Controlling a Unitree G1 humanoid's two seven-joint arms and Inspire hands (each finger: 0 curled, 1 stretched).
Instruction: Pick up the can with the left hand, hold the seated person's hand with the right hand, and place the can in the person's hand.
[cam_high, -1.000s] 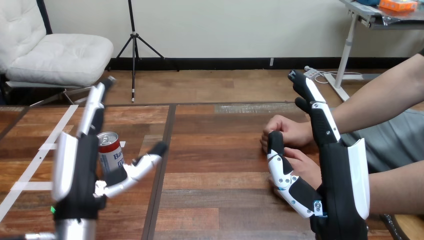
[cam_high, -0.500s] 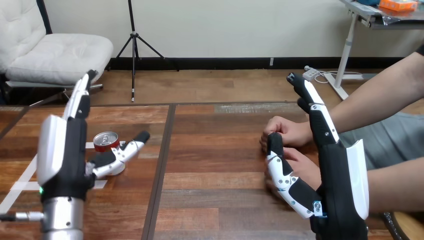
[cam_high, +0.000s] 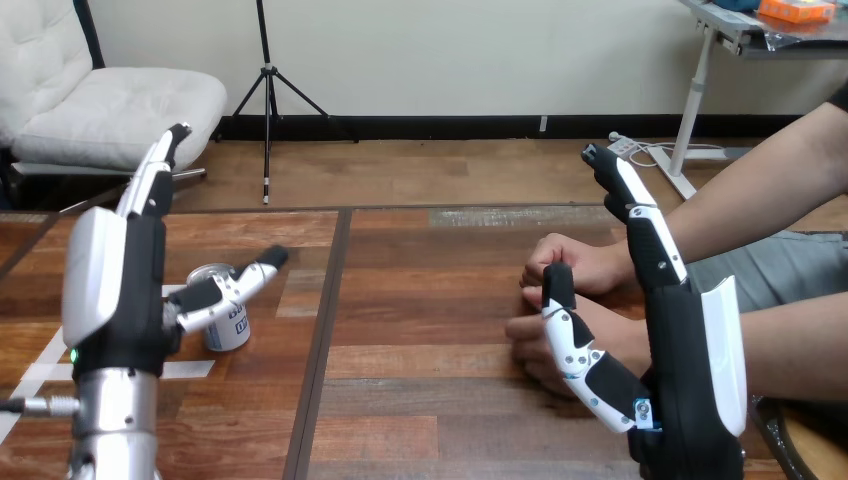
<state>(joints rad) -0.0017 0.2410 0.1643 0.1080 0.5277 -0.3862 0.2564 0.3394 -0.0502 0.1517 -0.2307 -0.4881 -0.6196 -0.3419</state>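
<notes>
Can (cam_high: 229, 329) stands upright on tabletop (cam_high: 430, 300), long axis vertical, just behind left hand's (cam_high: 110, 290) outstretched thumb, its fingers straight and open; right hand (cam_high: 690, 335), open too, far right of can by the person's hand (cam_high: 525, 330).

the table (cam_high: 430, 300) is brown wood in long boards, smooth with a soft shine. the can (cam_high: 232, 330) on it is thin metal, with a bright shiny top rim and a smooth printed side. just on the near side of the can lies white tape (cam_high: 195, 368), flat and matt like paper. the left hand (cam_high: 100, 290) beside the can has a glossy white plastic shell over matt black plastic. its forearm (cam_high: 115, 420) is silver metal. well apart from the can, the right hand (cam_high: 690, 340) is the same glossy white and matt black plastic.
</notes>
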